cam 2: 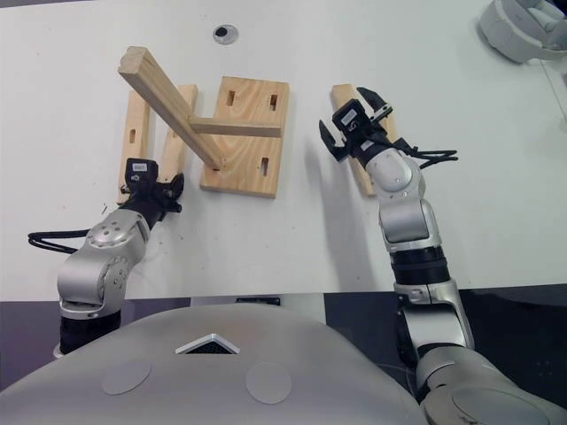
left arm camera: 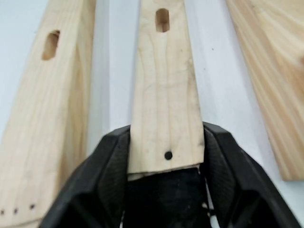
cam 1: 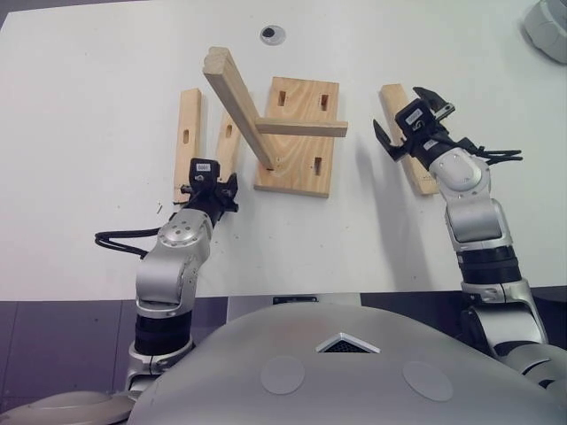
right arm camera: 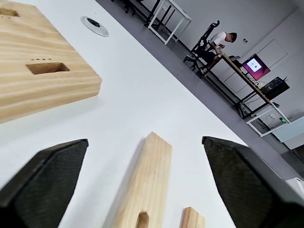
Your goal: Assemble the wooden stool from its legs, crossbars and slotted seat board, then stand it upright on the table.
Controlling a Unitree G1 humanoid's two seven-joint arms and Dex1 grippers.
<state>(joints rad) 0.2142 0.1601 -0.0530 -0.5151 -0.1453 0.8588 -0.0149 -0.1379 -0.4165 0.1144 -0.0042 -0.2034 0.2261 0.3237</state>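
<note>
By my judgement the stool was at an early stage; the seat board lay flat in the upper centre of the head view on the white counter; one leg stood in one of its slots, leaning toward the upper left; a crossbar ran from this leg to the right, above the board; three other slots in the board were open. Two legs lay flat just left of the board; the outer leg was free; the inner leg had its near end between the fingers of the left hand, which pinched it by its two long edges. The right hand was in the upper right, fingers spread wide and holding nothing, above the far end of a fourth leg lying flat there; in the right wrist view a thinner wooden end lay just beside this leg, and I could not tell which part it was. So three legs, the other crossbars and the turning upright were left to do, I think.

All parts were pale, unpainted wood with a clear grain; the legs were long flat bars with an oval slot through them; the board was a thick rectangle with rectangular slots; the finger pads were black and finely ribbed.
</note>
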